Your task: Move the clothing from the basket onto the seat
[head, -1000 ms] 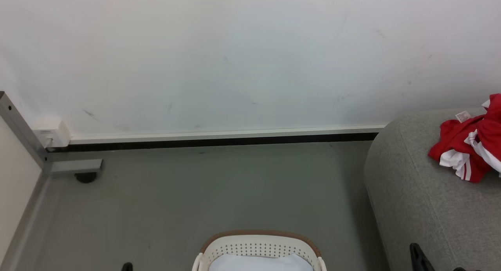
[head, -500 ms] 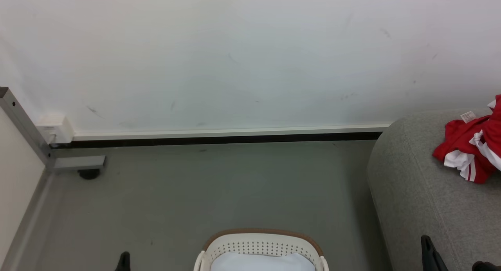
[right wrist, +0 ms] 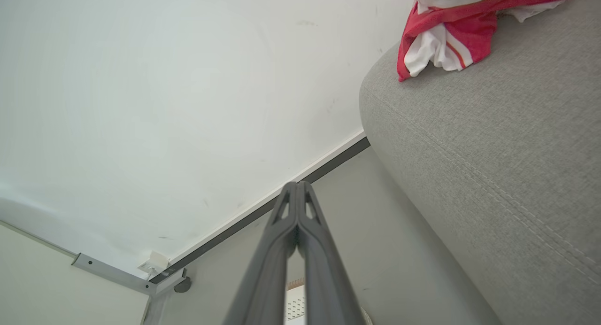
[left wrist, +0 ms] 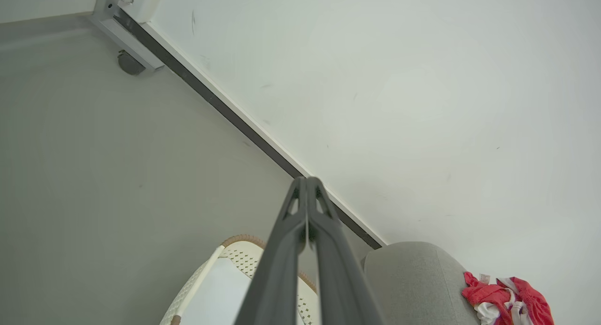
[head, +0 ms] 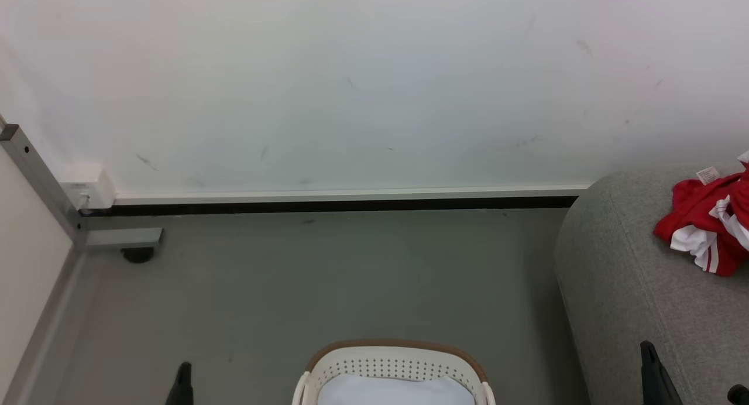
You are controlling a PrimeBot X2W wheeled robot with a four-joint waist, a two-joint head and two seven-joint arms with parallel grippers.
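The large light grey woven-fabric seat (head: 632, 288), near the oval cream-white holed plastic basket (head: 398, 367), carries the crumpled red-and-white fabric clothing (head: 696, 218); left gripper (left wrist: 306, 180) and right gripper (right wrist: 296, 184), both pinched closed and empty, should likely check the basket's unseen part.

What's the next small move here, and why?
Probably tilt the head down and check the rest of the basket before stopping. The clothing lies on the seat. The left gripper and right gripper are shut on nothing. The visible part of the basket holds the white pad and no red fabric, but its near half is cut off.
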